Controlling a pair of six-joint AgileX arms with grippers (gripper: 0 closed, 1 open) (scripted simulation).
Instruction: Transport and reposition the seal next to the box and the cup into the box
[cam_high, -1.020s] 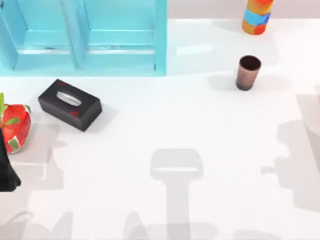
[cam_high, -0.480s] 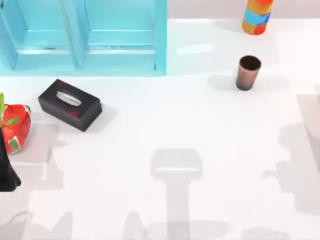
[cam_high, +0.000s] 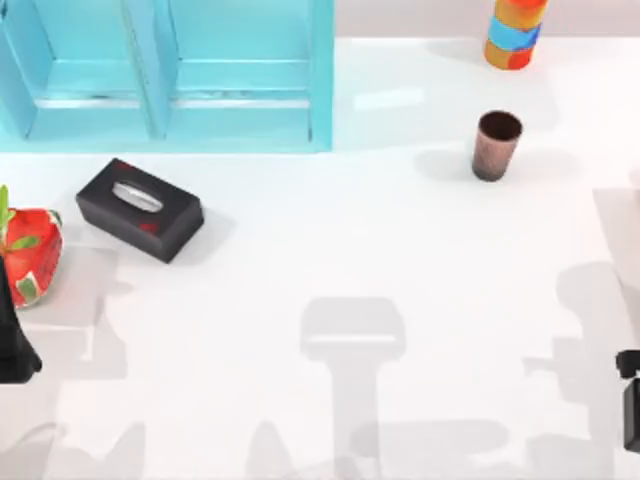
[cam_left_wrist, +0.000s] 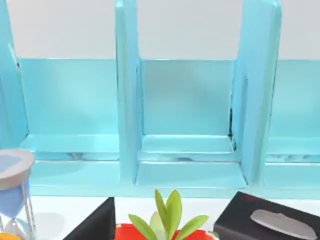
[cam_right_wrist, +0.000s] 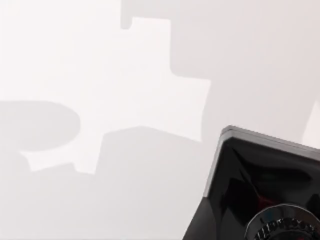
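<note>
The cup (cam_high: 496, 145), dark brown and coppery, stands upright at the back right of the table. The box (cam_high: 170, 70) is turquoise with open compartments and fills the back left; its compartments (cam_left_wrist: 187, 115) face the left wrist camera. In the right wrist view a glossy black block with a silver rim and a round knob, the seal (cam_right_wrist: 265, 190), lies close below the camera. My right gripper (cam_high: 630, 400) shows at the table's right edge, far in front of the cup. My left gripper (cam_high: 12, 345) sits parked at the left edge.
A black tissue box (cam_high: 140, 210) lies in front of the turquoise box. A red strawberry-patterned object (cam_high: 30, 255) with green leaves (cam_left_wrist: 167, 215) sits by the left arm. A striped can (cam_high: 515, 30) stands behind the cup. An hourglass (cam_left_wrist: 12, 195) is near the left wrist.
My right arm has come into the top view at the lower right edge, and its shadow has shifted. The cup, the boxes and the left arm have not moved.
</note>
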